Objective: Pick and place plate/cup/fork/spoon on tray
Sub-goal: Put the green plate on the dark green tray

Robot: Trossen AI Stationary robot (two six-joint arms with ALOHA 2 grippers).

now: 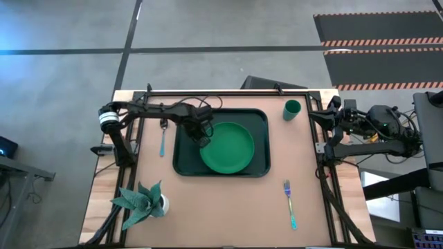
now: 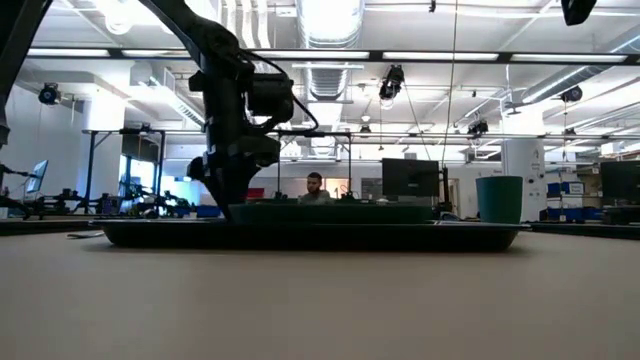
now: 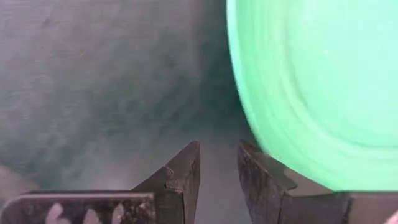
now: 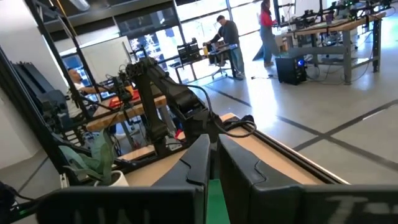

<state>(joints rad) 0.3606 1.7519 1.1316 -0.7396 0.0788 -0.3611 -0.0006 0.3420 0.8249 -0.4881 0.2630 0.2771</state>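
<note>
The bright green plate (image 1: 228,147) lies flat in the dark green tray (image 1: 183,155) at mid-table. My left gripper (image 1: 203,138) points down over the tray floor (image 3: 112,81), open, with nothing between its fingers, right at the plate's left rim (image 3: 249,118). The green cup (image 1: 292,109) stands upright on the table beyond the tray's far right corner. The blue-handled spoon (image 1: 163,135) lies left of the tray, and the fork (image 1: 289,205) lies near the table's right front. My right gripper (image 4: 214,163) is shut and held level at the far right. My left gripper comes from above, pointing down, with one finger (image 3: 261,180) over the plate's left rim (image 3: 273,155) and the other over bare tray floor. Whether that finger touches the rim I cannot tell. The plate lies flat in the tray.
A white pot with a green leafy plant (image 1: 142,203) stands at the table's near left. Bare tabletop (image 1: 221,207) spreads between the tray and the near edge. People and workbenches show in the room beyond the table.
</note>
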